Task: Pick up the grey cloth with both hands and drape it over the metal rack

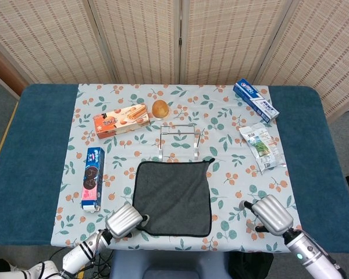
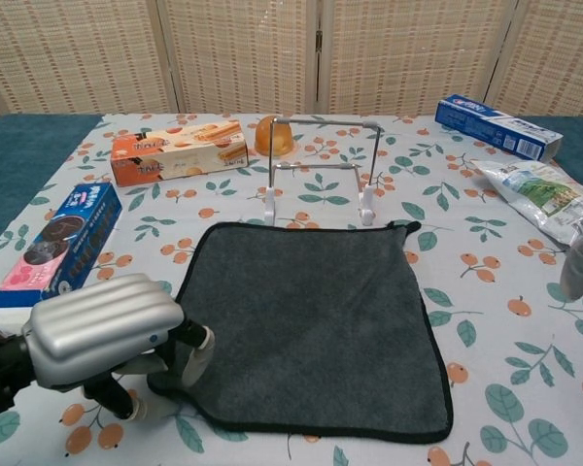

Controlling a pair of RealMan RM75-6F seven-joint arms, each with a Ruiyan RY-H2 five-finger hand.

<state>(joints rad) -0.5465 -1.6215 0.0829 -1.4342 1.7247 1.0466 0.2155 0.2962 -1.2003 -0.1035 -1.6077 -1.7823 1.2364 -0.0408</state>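
On the table: a floral tablecloth [image 1: 232, 192] covers a blue table [image 1: 35, 168].
Cloth: the grey cloth [image 2: 316, 325] lies flat near the front edge, a soft, napped square with dark piping and a small loop at its far right corner; its near left corner is bunched up.
Rack: the metal rack [image 2: 321, 160] stands upright just behind the cloth, thin bent wire on white feet, apart from it.
Left hand: the left hand [image 2: 102, 335], a ribbed silver shell with dark fingers, pinches the cloth's near left corner, the fabric rumpled between its fingertips [image 2: 189, 354].
Right hand: the right hand [image 1: 270, 214] sits right of the cloth, not touching it; only one fingertip shows in the chest view, and I cannot tell whether it is spread or clenched.
Around: an orange biscuit box [image 1: 121, 121], a blue cookie box [image 1: 92, 177], a glossy orange round thing [image 2: 274, 134], a blue toothpaste box [image 2: 496, 126] and a crinkly foil pouch [image 2: 546, 199].
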